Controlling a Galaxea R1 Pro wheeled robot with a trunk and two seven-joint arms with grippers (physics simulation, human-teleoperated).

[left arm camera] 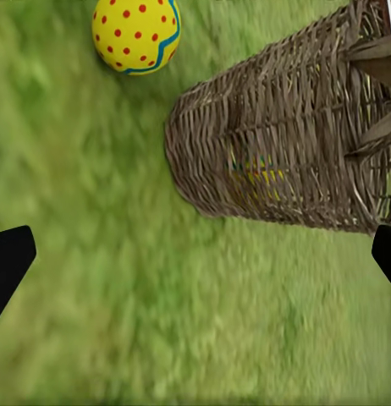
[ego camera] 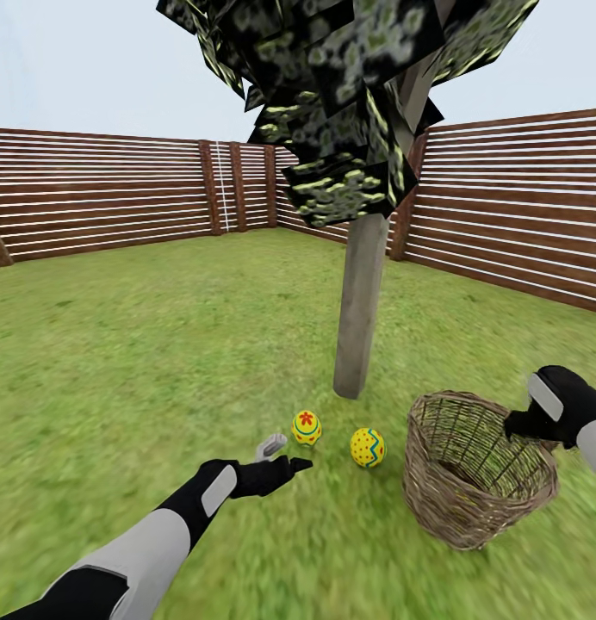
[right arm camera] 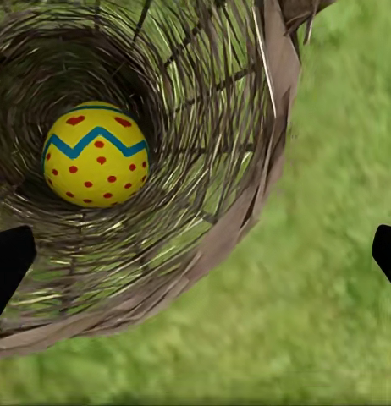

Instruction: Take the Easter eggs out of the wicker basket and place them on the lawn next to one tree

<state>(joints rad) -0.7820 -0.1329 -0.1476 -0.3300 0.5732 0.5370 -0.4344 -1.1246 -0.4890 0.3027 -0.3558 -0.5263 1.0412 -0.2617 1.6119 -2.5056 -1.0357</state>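
Two yellow Easter eggs (ego camera: 307, 427) (ego camera: 368, 448) lie on the lawn (ego camera: 143, 362) at the foot of the tree (ego camera: 360, 310), a slim grey trunk under dark leaf clumps. The wicker basket (ego camera: 479, 469) stands tilted just right of them. A third egg (right arm camera: 96, 154) rests deep inside the basket (right arm camera: 246, 220). My left gripper (ego camera: 285, 455) hovers low and open, just short of the star-marked egg. In the left wrist view a dotted egg (left arm camera: 136, 34) lies beside the basket (left arm camera: 280, 144). My right gripper (ego camera: 519, 426) hangs open over the basket's far right rim.
A brown slat fence (ego camera: 505, 207) rings the garden close behind the tree and along the left. Open grass stretches to the left and in front of me. The low leaf clumps (ego camera: 341, 95) hang above the trunk.
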